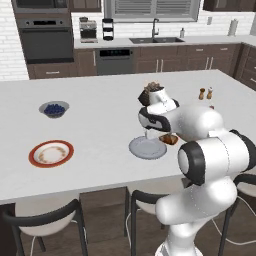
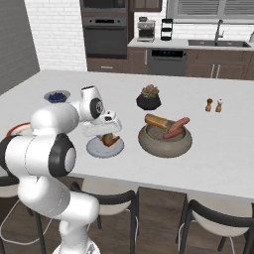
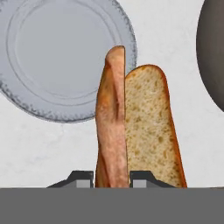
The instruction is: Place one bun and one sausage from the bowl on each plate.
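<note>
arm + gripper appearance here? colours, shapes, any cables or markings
Glossy white arm of rounded, bulbous shell segments, with black bands and round black caps at the joints. The hand is white with a dark collar. The gripper ends in two small dark finger tips with lighter grey pads. No markings or logos are legible. A thin pale cable trails near the base.

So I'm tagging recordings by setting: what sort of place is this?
A home-style kitchen, rendered: a built-in oven in the wall cabinets, a sink on the back counter, and a white island with chairs tucked beneath it.
</note>
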Available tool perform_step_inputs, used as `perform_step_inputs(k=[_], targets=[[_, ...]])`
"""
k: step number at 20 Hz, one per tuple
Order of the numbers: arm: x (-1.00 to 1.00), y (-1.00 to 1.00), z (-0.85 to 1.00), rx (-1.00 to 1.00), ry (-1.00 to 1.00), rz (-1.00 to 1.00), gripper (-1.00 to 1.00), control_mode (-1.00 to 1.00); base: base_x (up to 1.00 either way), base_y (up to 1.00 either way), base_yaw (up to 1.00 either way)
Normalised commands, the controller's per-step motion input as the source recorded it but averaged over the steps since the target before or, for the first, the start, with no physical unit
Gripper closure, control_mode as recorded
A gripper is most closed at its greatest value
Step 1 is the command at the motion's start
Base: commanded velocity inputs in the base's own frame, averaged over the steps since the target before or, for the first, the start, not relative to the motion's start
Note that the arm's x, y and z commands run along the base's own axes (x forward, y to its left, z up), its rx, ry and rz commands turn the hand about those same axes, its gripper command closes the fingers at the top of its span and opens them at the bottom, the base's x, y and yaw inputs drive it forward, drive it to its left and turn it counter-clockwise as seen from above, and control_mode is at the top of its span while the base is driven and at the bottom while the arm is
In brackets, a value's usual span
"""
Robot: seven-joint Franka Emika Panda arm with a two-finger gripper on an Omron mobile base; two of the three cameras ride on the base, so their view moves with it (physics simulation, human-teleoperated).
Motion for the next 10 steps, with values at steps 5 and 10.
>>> perform_step_inputs(k=[5,10], targets=[[0.36,0.0,-0.28,0.02,-0.23,0.0,1.0,-1.0,0.0,0.0,0.0],[0.35,0.0,-0.4,0.04,-0.18,-0.01,1.0,-1.0,0.0,0.0,0.0]])
